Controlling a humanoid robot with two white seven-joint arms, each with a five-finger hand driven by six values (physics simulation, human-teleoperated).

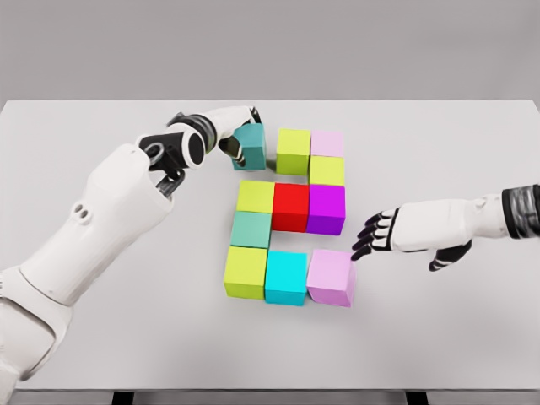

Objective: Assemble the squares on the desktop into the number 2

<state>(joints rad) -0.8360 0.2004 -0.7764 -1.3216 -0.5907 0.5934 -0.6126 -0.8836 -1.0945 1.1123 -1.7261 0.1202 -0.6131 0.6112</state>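
Observation:
Coloured cubes lie on the white table [439, 152] in a 2-like layout. Top row: teal cube [251, 148], lime cube [293, 151], pale pink cube [327, 143], with a yellow-green cube [326, 171] below the pink one. Middle row: yellow-green cube [254, 197], red cube [290, 207], purple cube [326, 209]. A green-teal cube [251, 229] sits under the row's left end. Bottom row: lime cube [245, 272], cyan cube [286, 278], lilac cube [331, 277]. My left hand [234, 135] is curled on the teal cube. My right hand [369, 238] is open, fingertips just right of the lilac cube.
The table's front edge runs along the bottom of the head view. Bare tabletop lies to the right of the cubes and along the front. My left forearm [110, 211] crosses the table's left side.

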